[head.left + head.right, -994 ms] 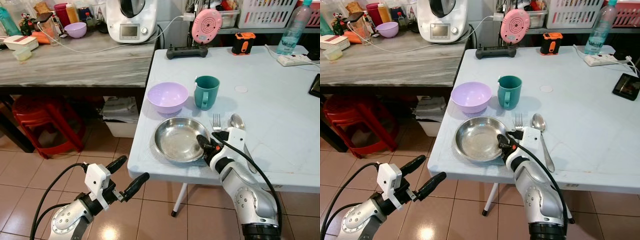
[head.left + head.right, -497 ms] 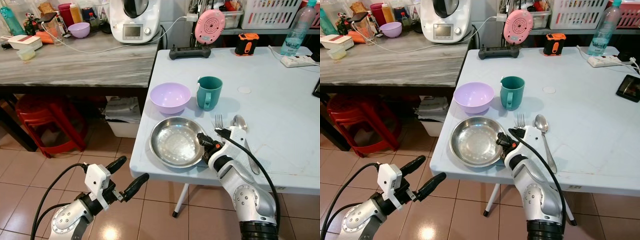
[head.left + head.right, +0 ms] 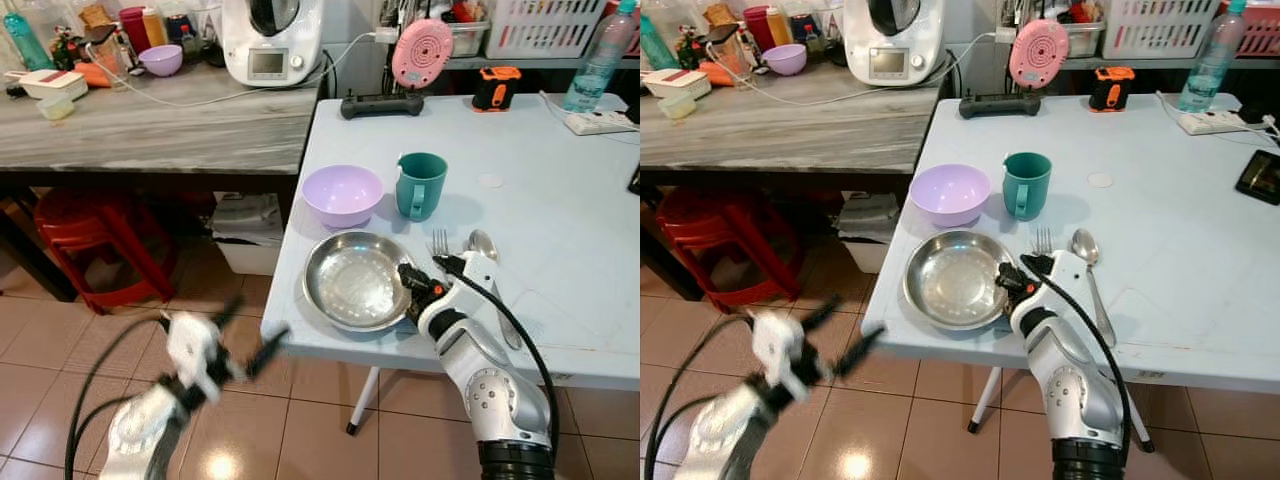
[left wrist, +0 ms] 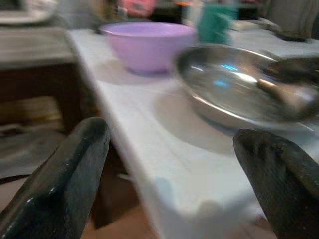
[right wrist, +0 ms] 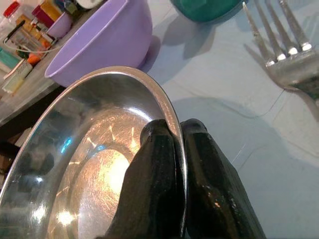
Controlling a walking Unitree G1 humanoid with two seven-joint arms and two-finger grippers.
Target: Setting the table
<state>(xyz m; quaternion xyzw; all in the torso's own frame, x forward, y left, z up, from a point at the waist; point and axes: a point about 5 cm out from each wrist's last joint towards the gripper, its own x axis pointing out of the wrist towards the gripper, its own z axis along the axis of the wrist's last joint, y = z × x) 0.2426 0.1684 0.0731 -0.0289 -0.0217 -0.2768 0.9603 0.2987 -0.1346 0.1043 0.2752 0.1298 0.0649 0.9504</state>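
Observation:
A round steel plate [image 3: 352, 290] lies near the front edge of the pale blue table [image 3: 560, 220]. My right gripper [image 3: 409, 284] is shut on the plate's right rim, one finger inside and one outside [image 5: 175, 130]. Behind the plate stand a purple bowl [image 3: 343, 193] and a teal mug [image 3: 419, 184]. A fork [image 3: 438, 243] and a spoon [image 3: 481, 246] lie side by side to the right of the plate. My left gripper [image 3: 245, 335] is blurred, just left of the table's front left corner. Its fingers stand open [image 4: 172, 137], pointing at the table edge.
A grey counter [image 3: 150, 120] adjoins the table on the left, with a red stool [image 3: 85, 235] and a white bin [image 3: 245, 240] under it. At the table's back are a black controller [image 3: 379, 104], a pink round device [image 3: 422, 52], a bottle [image 3: 598, 60] and a power strip [image 3: 600, 122].
The plate has shifted slightly left relative to the bowl, with my right gripper on its rim. My left arm is now blurred in motion near the table's corner.

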